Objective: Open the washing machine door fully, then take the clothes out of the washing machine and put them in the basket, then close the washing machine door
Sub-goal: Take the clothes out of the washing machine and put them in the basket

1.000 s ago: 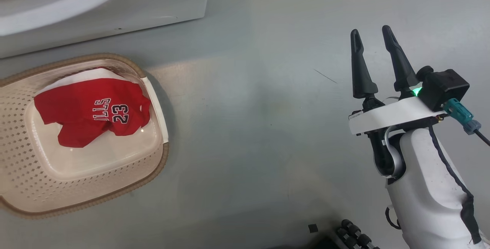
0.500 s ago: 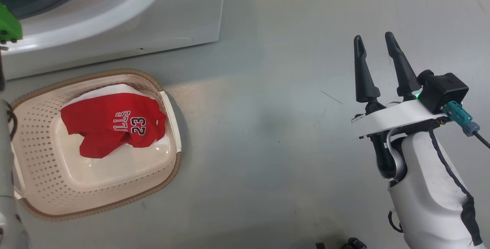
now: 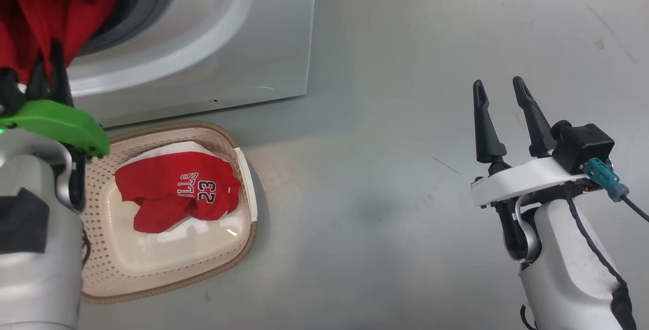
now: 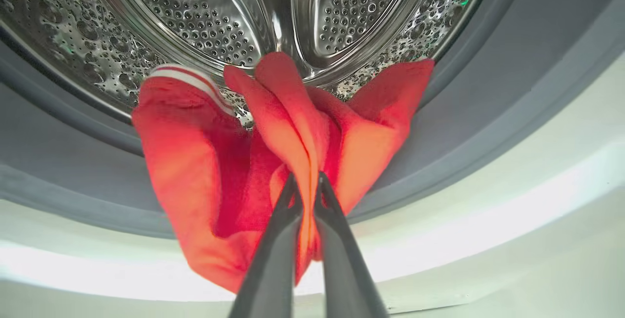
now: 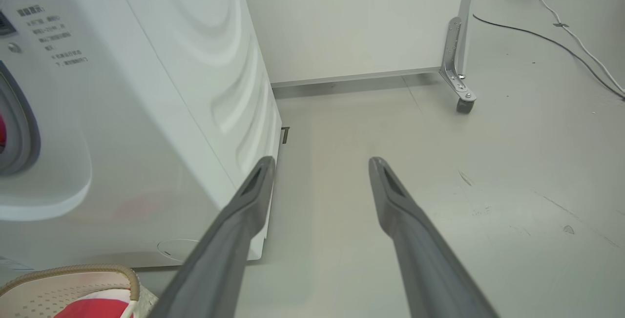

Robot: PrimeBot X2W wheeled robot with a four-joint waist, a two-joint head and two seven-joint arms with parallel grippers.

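- My head camera has swung up toward the washing machine [image 3: 243, 41] over the last second. The basket [image 3: 152, 277] only seems to slide down the picture; it hasn't been moved.
- That swing brings my left gripper [image 4: 305, 181] into the head view at the machine's porthole, where a second ago I saw only the machine, basket and floor.
- Its jaws are clenched on a fold of a red garment [image 4: 195, 161]. The garment hangs at the mouth of the machine, across the grey seal [image 4: 488, 88] and in front of the steel drum [image 4: 195, 15]. I can't tell whether its far end is clear of the drum.
- The jersey [image 3: 172, 193] numbered 23 lies in the basket, just in front of the machine's base, on some white cloth [image 3: 177, 231].
- My right gripper [image 3: 499, 89] is as it was: jaws spread wide, holding nothing, over bare floor [image 3: 380, 193] well to the right of the machine.
- I judge unloading is partly done. Next I should draw this garment clear, lower it into the basket, check the drum, and then close the door.
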